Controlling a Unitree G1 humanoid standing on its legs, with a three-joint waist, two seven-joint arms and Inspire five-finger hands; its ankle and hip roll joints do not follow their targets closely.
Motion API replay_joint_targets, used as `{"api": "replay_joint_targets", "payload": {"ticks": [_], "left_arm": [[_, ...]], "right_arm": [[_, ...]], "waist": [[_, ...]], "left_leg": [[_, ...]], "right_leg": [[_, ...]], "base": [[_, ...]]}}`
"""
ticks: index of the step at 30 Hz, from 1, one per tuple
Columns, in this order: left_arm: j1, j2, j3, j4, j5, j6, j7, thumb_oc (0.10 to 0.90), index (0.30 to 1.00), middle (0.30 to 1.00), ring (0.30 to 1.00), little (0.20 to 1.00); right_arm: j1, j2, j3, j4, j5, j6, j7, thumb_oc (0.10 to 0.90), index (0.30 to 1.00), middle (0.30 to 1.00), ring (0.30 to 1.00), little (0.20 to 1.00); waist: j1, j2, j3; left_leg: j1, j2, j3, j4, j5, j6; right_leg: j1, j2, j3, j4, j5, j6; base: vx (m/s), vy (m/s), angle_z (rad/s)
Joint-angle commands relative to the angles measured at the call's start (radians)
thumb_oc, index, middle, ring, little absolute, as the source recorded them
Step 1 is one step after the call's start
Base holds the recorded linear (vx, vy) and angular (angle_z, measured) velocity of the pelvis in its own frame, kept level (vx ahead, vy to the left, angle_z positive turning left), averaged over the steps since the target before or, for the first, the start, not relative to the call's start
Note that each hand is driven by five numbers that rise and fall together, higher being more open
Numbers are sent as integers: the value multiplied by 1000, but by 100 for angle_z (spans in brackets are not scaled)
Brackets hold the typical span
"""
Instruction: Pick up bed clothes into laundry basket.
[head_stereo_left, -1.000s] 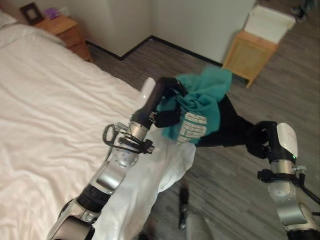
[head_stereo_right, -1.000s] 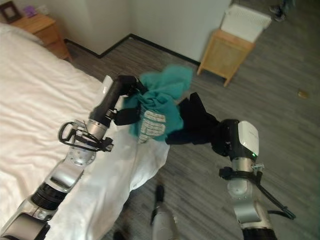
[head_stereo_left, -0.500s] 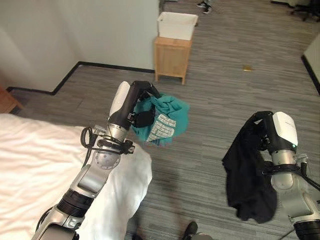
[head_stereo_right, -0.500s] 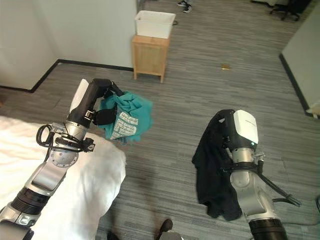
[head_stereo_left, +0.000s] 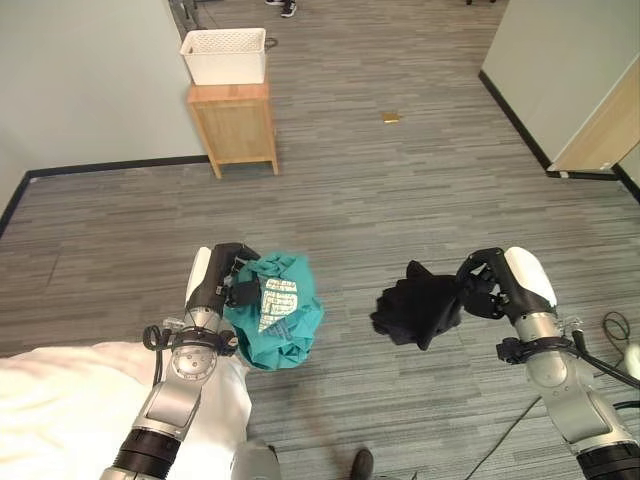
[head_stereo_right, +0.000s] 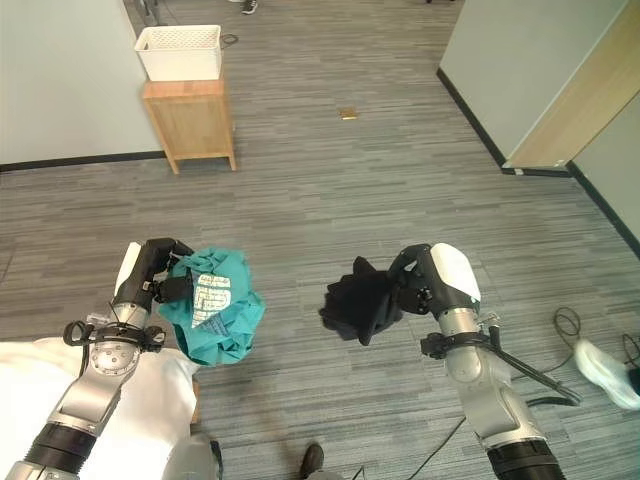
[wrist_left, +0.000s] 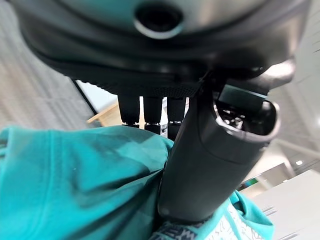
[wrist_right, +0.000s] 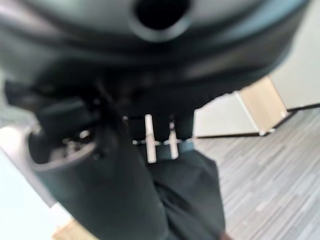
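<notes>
Floor (head_stereo_left: 400, 180): grey wood-look planks, open from the middle of the scene out to 12 and 3 o'clock. Black skirting runs along the wall at 9 to 10 o'clock; a pale wall and a wood door edge close the corner at 2 o'clock.

Stand (head_stereo_left: 235, 125): small wooden cabinet at 11 o'clock, against the wall, well apart from both hands.

Basket (head_stereo_left: 224, 54): white, perforated, sitting on top of the stand.

Bed (head_stereo_left: 60, 400): white sheet corner at 7 to 8 o'clock, under the left forearm.

Small tan object (head_stereo_left: 390, 117): on the floor at 12 to 1 o'clock, too small to identify.

Left hand (head_stereo_left: 222, 283): raised over the bed edge at about 8 o'clock from centre, arm coming up from 7 o'clock. Fingers and thumb curled round the teal garment (head_stereo_left: 280, 322), which hangs bunched off the floor; the wrist view shows the thumb pressed into the cloth.

Right hand (head_stereo_left: 484, 290): held out at 4 o'clock, arm rising from 5 o'clock. Fingers clenched on the black garment (head_stereo_left: 415, 305), bunched and clear of the floor.

The two garments hang near each other, not touching.
</notes>
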Motion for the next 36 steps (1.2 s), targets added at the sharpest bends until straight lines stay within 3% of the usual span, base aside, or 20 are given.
{"api": "replay_joint_targets", "payload": {"ticks": [1,6,8,10,12,14,16,17,19,20,21,22,24,25,26,27,30,31,34,36], "left_arm": [[-91,30,104,-106,52,-73,94,400,300,300,300,300],[-113,37,108,-100,51,-65,108,400,300,300,300,300],[-126,51,110,-97,54,-60,110,400,300,300,300,300],[-104,68,133,-114,63,-60,105,400,300,300,300,300],[-98,84,128,-117,65,-52,99,400,300,300,300,300],[-98,93,109,-119,49,-46,93,400,300,300,300,300],[-99,96,105,-120,48,-46,93,400,300,300,300,300],[-71,106,97,-145,30,-40,88,400,300,300,300,300],[-43,96,102,-177,38,-41,93,400,300,300,300,300],[-40,93,100,-189,43,-44,91,400,300,300,300,300],[-40,93,100,-189,43,-44,91,400,300,300,300,300],[-43,85,87,-196,49,-49,90,400,300,300,300,300],[-45,77,80,-195,47,-57,87,400,300,300,300,300],[-39,63,81,-193,35,-64,81,400,300,300,300,300],[-37,64,82,-193,35,-64,80,400,300,300,300,300],[-24,60,86,-197,35,-64,73,400,300,300,300,300],[-8,53,97,-195,44,-67,61,400,300,300,300,300],[-13,37,103,-171,56,-71,58,400,300,300,300,300],[-36,23,83,-125,69,-73,57,400,300,300,300,300],[-32,9,78,-112,73,-76,52,400,300,300,300,300]], "right_arm": [[-178,-152,-10,-13,28,-71,-12,400,300,300,300,300],[-237,-169,48,11,27,-77,1,400,300,300,300,300],[-282,-197,97,13,27,-77,26,400,300,300,300,300],[-278,-188,99,-9,30,-82,48,400,300,300,300,300],[-259,-153,102,-17,4,-78,44,400,300,300,300,300],[-201,-68,88,-12,-39,-65,31,400,300,300,300,300],[-196,-64,83,-15,-42,-64,31,400,300,300,300,300],[-193,9,69,-17,-88,-57,-16,400,300,300,300,300],[-163,33,35,-43,-98,-61,-28,400,300,300,300,300],[-146,41,18,-58,-100,-66,-32,400,300,300,300,300],[-146,41,18,-58,-100,-66,-32,400,300,300,300,300],[-121,45,-2,-81,-104,-68,-29,400,300,300,300,300],[-116,49,-2,-88,-104,-69,-22,400,300,300,300,300],[-128,52,10,-81,-94,-68,-18,400,300,300,300,300],[-128,53,12,-80,-94,-69,-18,400,300,300,300,300],[-128,52,17,-77,-90,-67,-16,400,300,300,300,300],[-120,49,14,-78,-83,-62,-12,400,300,300,300,300],[-118,55,10,-77,-83,-55,-9,400,300,300,300,300],[-88,62,5,-63,-94,-49,-4,400,300,300,300,300],[-64,55,-3,-59,-90,-49,-1,400,300,300,300,300]], "waist": [[103,55,-82],[159,53,-76],[187,54,-78],[200,56,-96],[226,29,-110],[232,-20,-100],[246,-22,-106],[220,46,-86],[164,106,-82],[138,111,-74],[138,111,-74],[85,110,-55],[59,103,-41],[48,75,-41],[45,77,-43],[43,70,-45],[31,60,-54],[13,58,-63],[-12,48,-91],[-17,59,-106]], "left_leg": [[-1,-14,-51,-204,105,-11],[-104,29,-58,-347,177,-34],[-174,130,0,-343,231,-52],[-171,173,43,-327,240,-39],[-174,160,44,-290,298,-26],[-166,119,63,-218,253,18],[-171,128,74,-211,248,21],[-72,132,72,-205,143,86],[29,82,45,-260,98,131],[74,52,39,-278,73,141],[74,52,39,-278,73,141],[161,4,17,-314,43,141],[213,-15,11,-332,31,122],[258,-41,11,-343,7,97],[263,-37,9,-347,7,94],[297,-39,3,-364,-3,75],[350,-34,-12,-378,-35,41],[395,-23,-29,-378,-79,18],[483,-17,-70,-372,-148,11],[491,15,-86,-284,-152,-8]], "right_leg": [[89,28,-18,6,-149,133],[163,33,20,6,-215,155],[231,13,45,6,-267,177],[275,-2,46,6,-288,197],[312,-42,57,22,-218,217],[252,-96,49,222,-48,245],[237,-99,63,227,-45,245],[54,-151,57,746,177,245],[-112,-83,94,1041,84,241],[-165,-53,70,1084,41,242],[-165,-53,70,1084,41,242],[-272,-13,13,1070,-24,241],[-339,-32,-61,922,-35,244],[-324,-101,-116,622,-68,203],[-308,-92,-123,600,-66,202],[-310,-98,-139,452,-53,184],[-320,-98,-138,209,23,192],[-358,-126,-118,124,91,218],[-347,-116,-37,85,119,215],[-293,-97,-41,65,123,206]], "base": [[471,9,-31],[429,57,-35],[709,305,-16],[807,318,-60],[652,191,-47],[449,73,-32],[321,169,-24],[758,512,-1],[812,566,28],[396,254,95],[501,190,171],[467,116,130],[551,8,58],[419,-122,54],[501,-220,67],[333,-197,33],[424,-233,38],[464,-220,51],[572,-265,63],[380,-256,36]]}}
